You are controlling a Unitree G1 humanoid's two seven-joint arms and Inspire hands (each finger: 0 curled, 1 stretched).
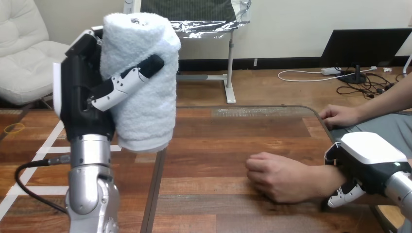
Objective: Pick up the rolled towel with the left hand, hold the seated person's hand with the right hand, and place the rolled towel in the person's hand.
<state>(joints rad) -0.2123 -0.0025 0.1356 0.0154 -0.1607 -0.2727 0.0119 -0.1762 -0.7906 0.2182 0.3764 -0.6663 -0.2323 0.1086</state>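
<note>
My left hand (85, 104) is raised at the view's left, its thumb and fingers curled round a white rolled towel (143, 82) that stands upright in it, well above the table. The person's hand (279, 177) lies on the wooden table (218, 141) at the lower right, loosely closed, knuckles up. My right hand (369, 162) sits over that hand's wrist, with a fingertip (342, 195) curling round below the wrist. A wide gap of table separates the towel from the person's hand.
The person's other hand (340, 116) rests at the table's far right edge. The table's left edge (154, 189) runs just below the towel, with another wooden table top to its left.
</note>
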